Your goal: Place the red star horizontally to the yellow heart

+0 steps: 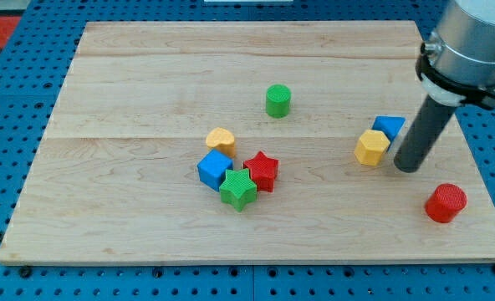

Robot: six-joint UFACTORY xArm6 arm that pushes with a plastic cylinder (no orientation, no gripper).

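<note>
In the camera view, my tip (408, 167) stood at the view's right, just beside the yellow hexagon (371, 148) and blue block (389, 127), well apart from the red star (262, 171); a bare rod, it had no fingers to open or close. The star sat below-right of the yellow heart (221, 139), touching the green star (238, 189). Best, I judged, to come round beneath it and nudge it upward, level with the heart, sparing the blue cube (215, 168).

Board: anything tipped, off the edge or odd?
Nothing stands out. All blocks sit flat on the wooden board. The red star touches the green star, just below the yellow heart. My tip is far right, beside the yellow hexagon.
</note>
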